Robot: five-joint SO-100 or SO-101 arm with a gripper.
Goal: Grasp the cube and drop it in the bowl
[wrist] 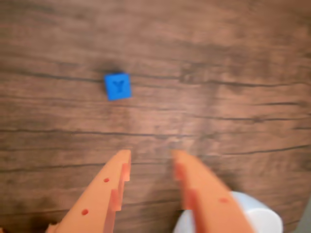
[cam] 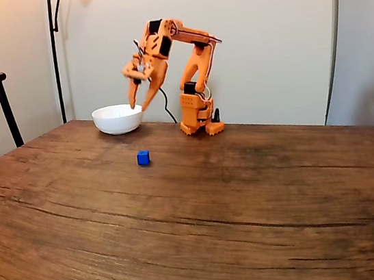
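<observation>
- Blue cube point(cam: 143, 157) sits untouched on the wooden worktop point(cam: 251, 207), nearer than the white bowl point(cam: 118, 119).
- Orange end effector point(cam: 138, 107), fingers apart and empty, hovers beside the bowl; grasp and drop remain.

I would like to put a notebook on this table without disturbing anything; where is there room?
The whole near half of the table, in front of the cube, is bare, as is the right side beyond the arm's base. The far left is crowded: the bowl sits there with the open gripper above it.
</observation>
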